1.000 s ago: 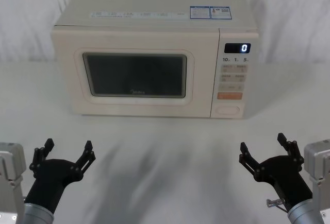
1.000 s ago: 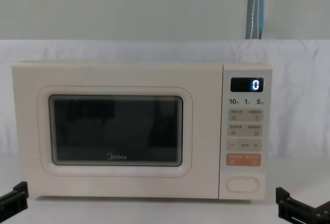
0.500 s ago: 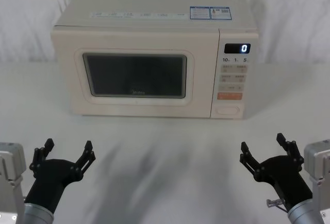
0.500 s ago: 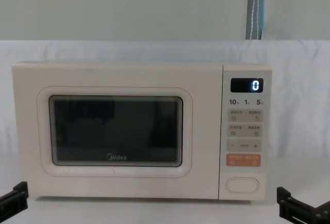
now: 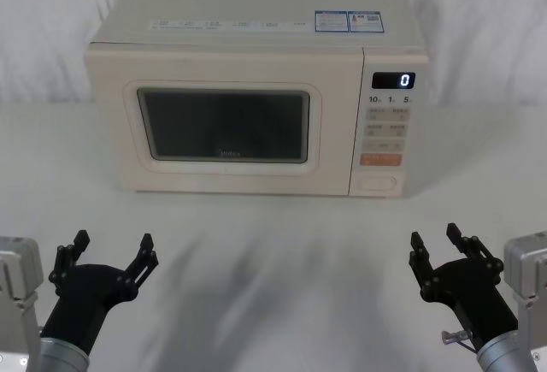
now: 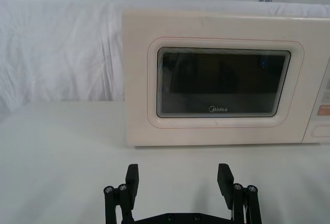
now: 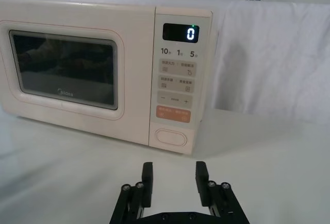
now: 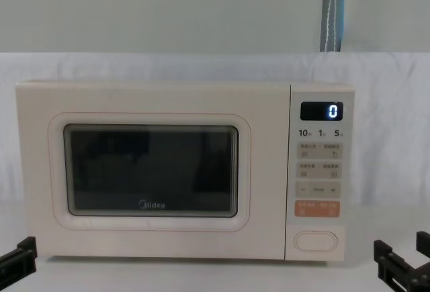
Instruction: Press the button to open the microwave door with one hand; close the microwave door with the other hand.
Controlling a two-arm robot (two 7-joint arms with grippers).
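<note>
The cream microwave stands at the back of the table with the microwave door (image 5: 222,124) shut flat against its body. The button (image 5: 377,183) is the wide pill-shaped key at the foot of the control panel, below the orange key; it is also plain in the chest view (image 8: 316,240) and the right wrist view (image 7: 171,137). My left gripper (image 5: 109,252) hovers low at the front left, open wide and empty. My right gripper (image 5: 438,246) hovers at the front right, open with a narrower gap (image 7: 174,175), well short of the panel.
A white cloth covers the table (image 5: 273,235), with bare room between both grippers and the microwave front. The display (image 5: 394,80) reads 0. White drapes hang behind the microwave.
The right gripper's fingers have drawn closer together, narrowing its gap. The left gripper and the door have not moved.
</note>
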